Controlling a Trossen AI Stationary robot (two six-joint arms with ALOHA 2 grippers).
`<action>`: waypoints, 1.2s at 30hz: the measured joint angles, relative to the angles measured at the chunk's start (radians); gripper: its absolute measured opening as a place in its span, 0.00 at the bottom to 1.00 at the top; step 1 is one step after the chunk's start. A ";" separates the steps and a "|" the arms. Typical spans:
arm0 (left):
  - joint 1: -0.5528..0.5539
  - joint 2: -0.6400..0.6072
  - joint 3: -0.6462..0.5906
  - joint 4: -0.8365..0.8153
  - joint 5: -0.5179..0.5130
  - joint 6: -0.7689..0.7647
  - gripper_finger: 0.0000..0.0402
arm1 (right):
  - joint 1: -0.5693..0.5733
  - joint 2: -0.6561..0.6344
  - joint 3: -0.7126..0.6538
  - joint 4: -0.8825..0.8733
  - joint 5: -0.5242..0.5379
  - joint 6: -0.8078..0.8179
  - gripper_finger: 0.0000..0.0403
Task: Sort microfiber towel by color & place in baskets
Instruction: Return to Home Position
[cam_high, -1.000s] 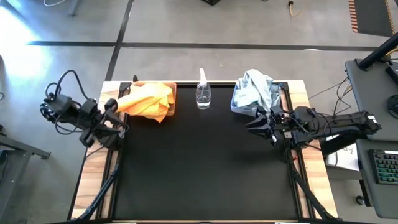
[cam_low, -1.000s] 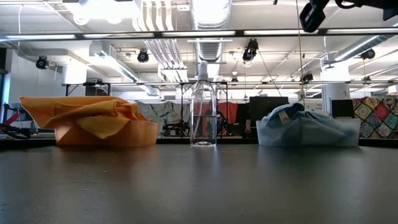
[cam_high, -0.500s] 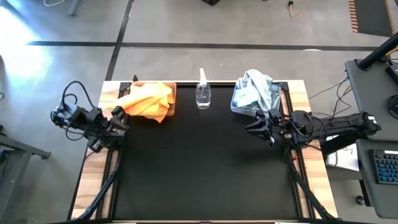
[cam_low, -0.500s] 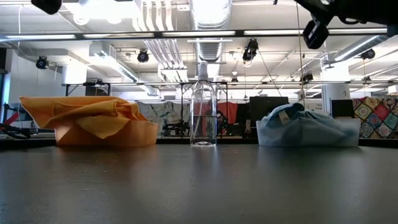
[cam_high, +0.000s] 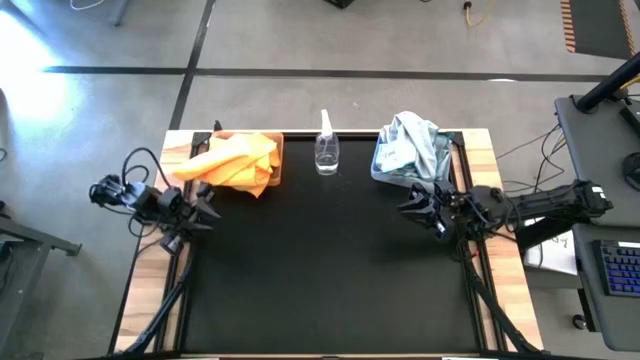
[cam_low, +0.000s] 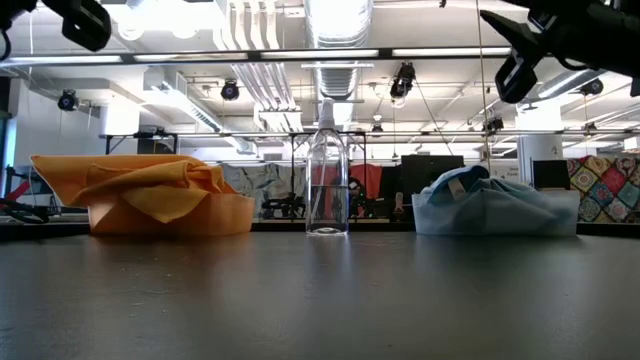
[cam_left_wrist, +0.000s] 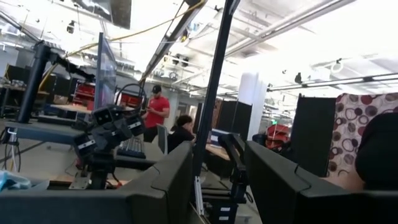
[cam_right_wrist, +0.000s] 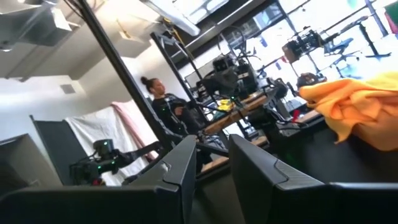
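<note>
From the high view we record a heap of bright orange microfiber cloths (cam_high: 237, 160) lying in the shallow tan brown rectangular bin (cam_high: 281, 150) at the far left of the black table mat (cam_high: 320, 270). A heap of pale blue microfiber cloths (cam_high: 408, 145) lies in the translucent grey-blue plastic bin (cam_high: 385, 176) at the far right. A clear plastic spray bottle (cam_high: 326, 152) stands upright between the two bins, apart from both. The left gripper (cam_high: 203, 202) hangs over the mat's left edge near the tan bin. The right gripper (cam_high: 412, 205) hangs just in front of the grey-blue bin. In the low view both heaps rise above their bins' rims, and both grippers sit high at the upper corners, well apart from the cloths. In the left wrist view that gripper's two dark fingers (cam_left_wrist: 177, 180) stand well apart with nothing between them; people (cam_left_wrist: 154, 112) show in the room beyond. In the right wrist view the fingers (cam_right_wrist: 183, 165) are parted by a narrower gap, also empty, and the orange heap shows across the table.
</note>
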 joint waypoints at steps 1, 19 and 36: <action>0.000 -0.001 -0.019 0.019 0.000 0.000 0.33 | 0.000 0.000 -0.007 0.003 0.007 -0.001 0.22; 0.000 -0.002 -0.203 0.227 -0.002 -0.035 0.33 | 0.000 0.000 -0.072 0.003 0.036 -0.012 0.22; 0.000 0.012 -0.204 0.184 -0.002 -0.040 0.33 | -0.001 0.001 -0.089 -0.039 0.036 -0.061 0.21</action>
